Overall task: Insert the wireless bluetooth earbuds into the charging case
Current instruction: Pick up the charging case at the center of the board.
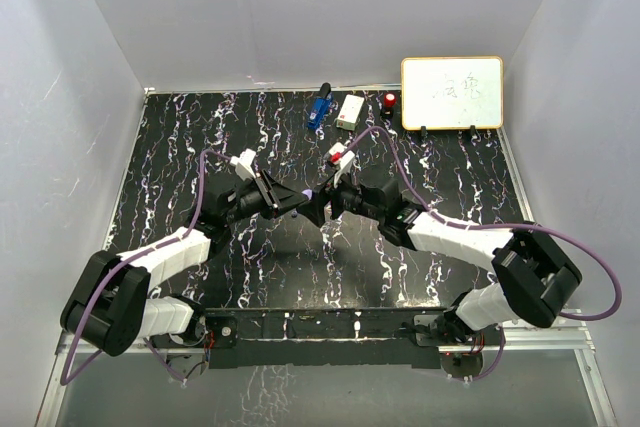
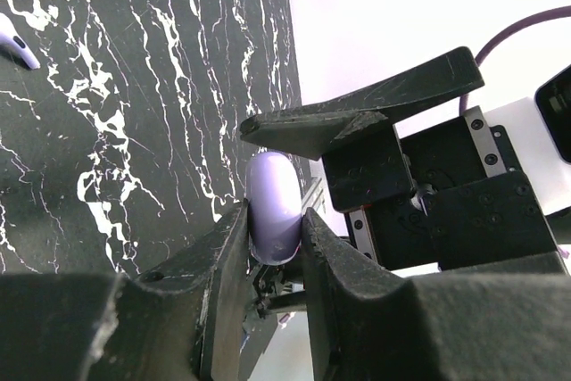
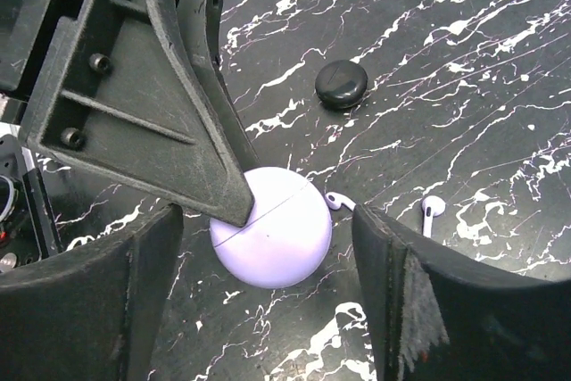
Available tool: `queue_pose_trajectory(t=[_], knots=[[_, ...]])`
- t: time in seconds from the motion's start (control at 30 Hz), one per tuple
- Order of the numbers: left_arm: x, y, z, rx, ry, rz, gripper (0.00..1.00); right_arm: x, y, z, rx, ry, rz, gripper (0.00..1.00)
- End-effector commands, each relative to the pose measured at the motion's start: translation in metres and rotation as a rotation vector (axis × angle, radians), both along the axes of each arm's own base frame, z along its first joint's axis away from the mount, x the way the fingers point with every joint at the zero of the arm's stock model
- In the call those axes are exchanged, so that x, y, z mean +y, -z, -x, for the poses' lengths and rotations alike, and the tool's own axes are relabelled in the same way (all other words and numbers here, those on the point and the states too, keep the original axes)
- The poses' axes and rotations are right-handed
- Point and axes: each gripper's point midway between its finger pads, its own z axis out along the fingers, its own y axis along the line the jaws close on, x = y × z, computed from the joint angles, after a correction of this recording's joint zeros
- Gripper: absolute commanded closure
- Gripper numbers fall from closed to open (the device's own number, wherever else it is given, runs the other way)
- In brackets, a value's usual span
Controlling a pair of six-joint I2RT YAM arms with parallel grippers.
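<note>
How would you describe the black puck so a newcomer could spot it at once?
On the black, white-veined table, find the round lavender case pinched in the left gripper. The puck lies flat near it: the only black round thing, darker than the case and bigger than the pale earbuds.

Black tabletop (image 1: 180, 147) veined in white, hemmed by plain white panels: back wall (image 1: 320, 7), left wall (image 1: 60, 147), right wall (image 1: 590, 97). Soft, even light throughout. Small whiteboard (image 1: 452, 92) propped at the far right corner, faint marks on it, possibly writing, too pale to read. Pale metal rail (image 1: 560, 343) along the near edge.
</note>
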Motion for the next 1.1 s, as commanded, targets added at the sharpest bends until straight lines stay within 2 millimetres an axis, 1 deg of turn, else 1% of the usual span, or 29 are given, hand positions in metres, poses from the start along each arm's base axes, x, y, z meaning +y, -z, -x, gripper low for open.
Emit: queue_pose_trajectory(t=[0.0,0.03,0.17,0.23,0.3,0.4,0.53,0.63,0.8,0.9,1.07], knots=[[0.002,-0.009,-0.005,-0.046,-0.029,-0.019,1.0,-0.002,-0.053,-0.008,-0.096,0.024,-0.119,0.22],[0.003,-0.01,-0.007,-0.048,-0.037,-0.027,1.0,-0.006,-0.057,-0.008,-0.098,0.034,-0.13,0.2],[0.004,-0.011,-0.014,-0.046,-0.058,-0.044,1.0,-0.025,-0.074,-0.008,-0.111,0.087,-0.165,0.17],[0.004,-0.013,-0.017,-0.046,-0.062,-0.042,1.0,-0.039,-0.079,-0.015,-0.102,0.167,-0.173,0.14],[0.004,-0.014,-0.019,-0.049,-0.067,-0.042,1.0,-0.051,-0.079,-0.025,-0.079,0.257,-0.155,0.12],[0.003,-0.018,-0.022,-0.054,-0.068,-0.039,1.0,-0.059,-0.067,-0.033,-0.021,0.333,-0.108,0.09],[0.002,-0.027,-0.026,-0.07,-0.064,-0.022,1.0,-0.063,-0.055,-0.04,0.027,0.391,-0.082,0.07],[0.002,-0.036,-0.028,-0.089,-0.052,-0.005,1.0,-0.062,-0.051,-0.043,0.042,0.397,-0.078,0.05],[-0.003,-0.044,-0.026,-0.101,-0.004,0.022,1.0,-0.062,-0.056,-0.046,0.029,0.407,-0.092,0.02],[-0.003,-0.042,-0.027,-0.094,0.0,0.027,1.0,-0.064,-0.059,-0.047,0.02,0.422,-0.098,0.02],[-0.003,-0.042,-0.026,-0.089,-0.002,0.031,1.0,-0.064,-0.057,-0.05,0.028,0.433,-0.1,0.02]])
